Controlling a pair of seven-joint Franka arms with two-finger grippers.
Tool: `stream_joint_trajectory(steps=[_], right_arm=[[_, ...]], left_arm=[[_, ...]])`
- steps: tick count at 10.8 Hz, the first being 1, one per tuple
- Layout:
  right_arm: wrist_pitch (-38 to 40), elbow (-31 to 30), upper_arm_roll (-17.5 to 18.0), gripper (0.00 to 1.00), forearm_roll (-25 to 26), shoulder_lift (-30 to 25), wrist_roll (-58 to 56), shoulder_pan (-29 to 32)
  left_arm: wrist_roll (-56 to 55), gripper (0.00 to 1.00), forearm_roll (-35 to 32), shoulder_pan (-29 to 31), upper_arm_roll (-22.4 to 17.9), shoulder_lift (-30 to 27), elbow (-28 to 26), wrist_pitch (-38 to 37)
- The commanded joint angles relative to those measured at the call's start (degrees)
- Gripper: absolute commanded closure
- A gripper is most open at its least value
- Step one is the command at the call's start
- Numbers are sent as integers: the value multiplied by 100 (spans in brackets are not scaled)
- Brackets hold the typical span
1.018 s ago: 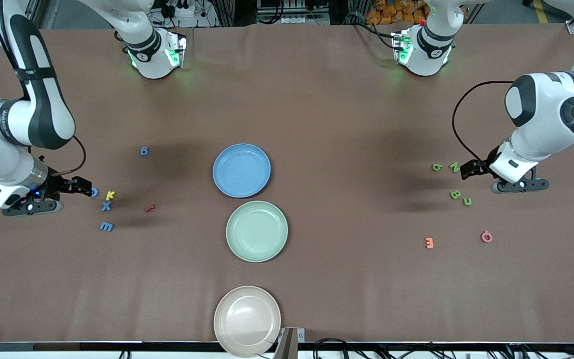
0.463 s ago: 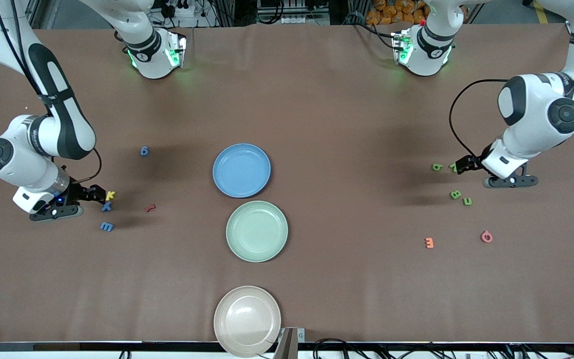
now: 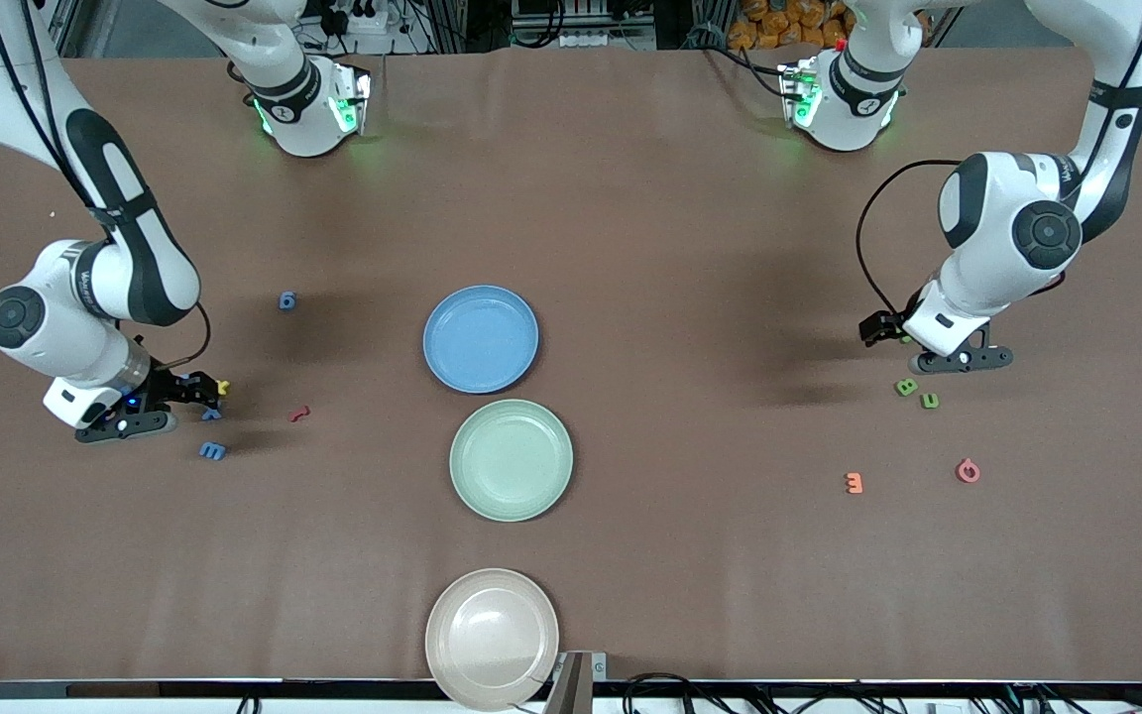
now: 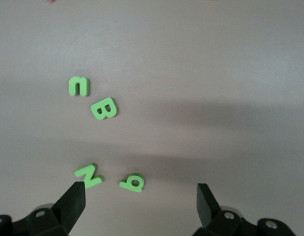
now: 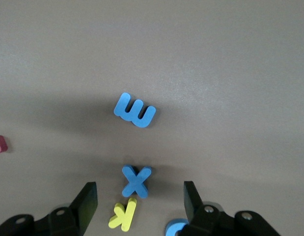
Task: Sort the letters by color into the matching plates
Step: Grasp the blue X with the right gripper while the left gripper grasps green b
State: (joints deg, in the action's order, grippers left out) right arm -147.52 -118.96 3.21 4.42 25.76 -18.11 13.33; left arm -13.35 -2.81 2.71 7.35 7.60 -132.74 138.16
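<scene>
My right gripper hangs low and open over a yellow K and a blue X, both lying untouched between its fingers. A round blue letter peeks out by one finger, and a blue E lies farther on. My left gripper is open over a green b, with a green N at one fingertip. A green B and a green U lie apart from it. The blue plate and the green plate sit empty mid-table.
A lone blue letter and a red one lie toward the right arm's end. An orange letter and a pink one lie toward the left arm's end. A beige plate sits at the table's near edge.
The right gripper has slid toward the table's middle over the K and X, and its jaws have narrowed somewhat. The left gripper has also moved toward the middle, now covering the green N and b.
</scene>
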Motion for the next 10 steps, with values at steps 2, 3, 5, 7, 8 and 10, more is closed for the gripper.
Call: stream_joint_trajectory(steps=[2, 3, 5, 7, 8, 10], right_arm=[[-356, -83, 92, 30, -20, 236, -62, 83], [-373, -83, 92, 31, -20, 262, -70, 91], [-514, -83, 92, 33, -29, 394, -53, 83], [-602, -83, 84, 47, -29, 447, -61, 74], [-628, -83, 83, 53, -29, 473, -70, 74], [-690, -83, 83, 82, -29, 500, -79, 74]], left_arm=[[-2833, 0, -150, 46, 12, -57, -383, 315], [-3336, 0, -150, 81, 12, -92, -576, 552], [-4119, 0, -141, 195, 12, -118, -1172, 1498], [-5146, 0, -141, 187, 3, -5, -1526, 2222], [-5778, 0, -185, 160, -5, 144, -1509, 2259], [-6414, 0, -203, 151, -23, 443, -1405, 2347]])
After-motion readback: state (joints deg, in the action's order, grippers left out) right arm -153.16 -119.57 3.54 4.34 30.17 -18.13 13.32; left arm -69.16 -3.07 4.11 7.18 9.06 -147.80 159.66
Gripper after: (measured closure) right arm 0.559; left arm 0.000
